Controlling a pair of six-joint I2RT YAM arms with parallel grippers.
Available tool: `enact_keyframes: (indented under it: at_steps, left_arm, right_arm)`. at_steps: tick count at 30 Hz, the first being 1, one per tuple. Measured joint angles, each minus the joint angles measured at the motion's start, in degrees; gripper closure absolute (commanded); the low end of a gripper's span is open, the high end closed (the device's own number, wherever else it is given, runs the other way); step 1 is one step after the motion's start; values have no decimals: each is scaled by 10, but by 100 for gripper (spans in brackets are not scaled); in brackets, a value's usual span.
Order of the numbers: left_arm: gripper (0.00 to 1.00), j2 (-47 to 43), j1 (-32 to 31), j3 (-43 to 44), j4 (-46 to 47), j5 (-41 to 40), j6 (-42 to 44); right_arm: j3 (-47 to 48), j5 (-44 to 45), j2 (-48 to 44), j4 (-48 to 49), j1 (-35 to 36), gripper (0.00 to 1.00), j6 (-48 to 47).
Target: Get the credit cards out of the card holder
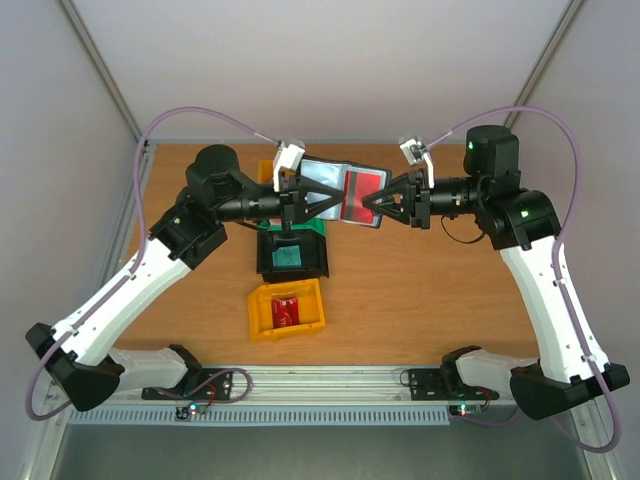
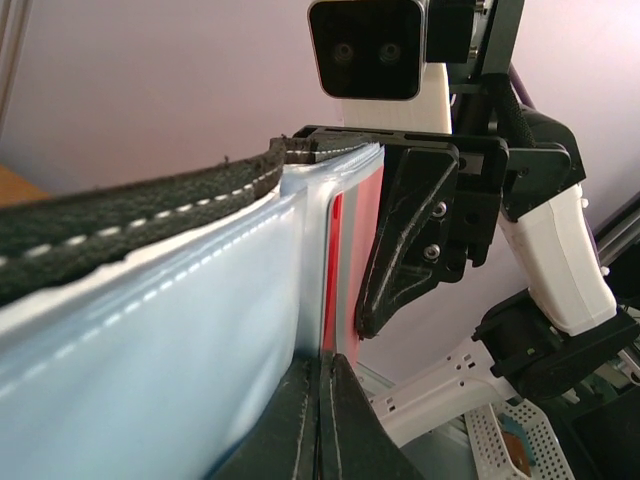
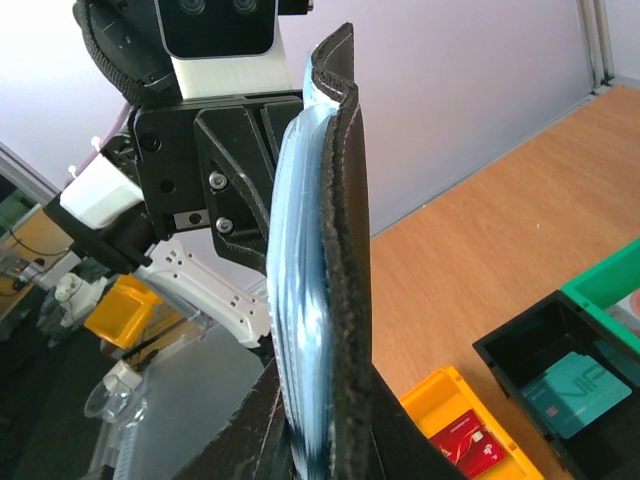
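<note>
Brown wooden table is spanned by both arms. Open plastic bins are set below them: yellow bin nearest the bases, black bin behind it. A red card lies in the yellow one and a teal card in the black one; both judged already out.

Small black book-like folding card holder with shiny grey-blue pockets is held spread open in the air above the bins, between the two grippers, long axis left-to-right. Right gripper is clamped narrow on the right-hand cover. Left gripper is pinched fully closed near the holder's middle fold.

One flat red plastic credit card is seen in the right-hand pocket, just right of the left fingertips. Left arm is judged the one placed to pull, leftward toward the fold. Whether card edge or only pocket film is caught between the left pads cannot be told.
</note>
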Motion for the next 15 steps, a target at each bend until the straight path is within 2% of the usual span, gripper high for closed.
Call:
enact_keyframes:
  at_steps: [8, 13, 15]
  left_arm:
    - [100, 0, 5, -13, -7, 27, -1]
    - [100, 0, 19, -13, -1, 46, -5]
    - [87, 0, 21, -13, -1, 52, -4]
  right_arm:
    - [-22, -10, -6, 0, -13, 88, 2]
    - [-22, -17, -6, 0, -20, 94, 3]
    - [-22, -25, -4, 3, -21, 94, 7]
